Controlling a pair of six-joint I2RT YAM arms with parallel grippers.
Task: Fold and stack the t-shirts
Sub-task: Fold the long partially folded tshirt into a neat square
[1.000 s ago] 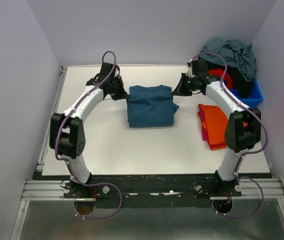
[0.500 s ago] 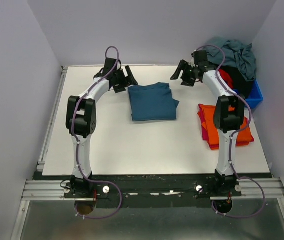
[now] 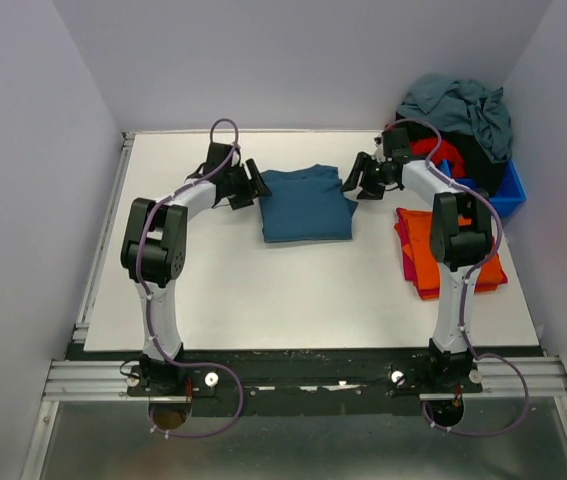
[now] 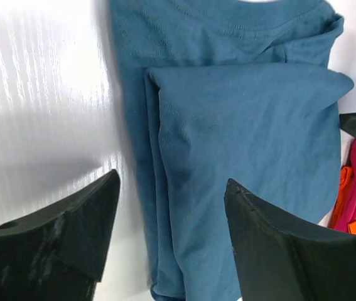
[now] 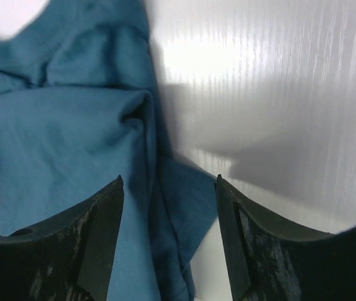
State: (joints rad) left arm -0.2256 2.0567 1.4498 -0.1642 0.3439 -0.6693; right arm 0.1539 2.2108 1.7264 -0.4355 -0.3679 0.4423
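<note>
Top external view shows the folded dark teal-blue cloth t-shirt (image 3: pixel 306 205) lying at the far middle of the white desk (image 3: pixel 263 290), flanked by the left jaws and the right jaws, both spread open and gripping nothing, one poised at each side edge. A folded orange-and-pink stack of shirts (image 3: pixel 445 252) waits well apart to the right. The risk from here, as a judgement: at the layered left edge the jaws could pinch only the upper fold, and the loose flap jutting out on the right could slip free, so a lift toward the stack might spill the fold open.
</note>
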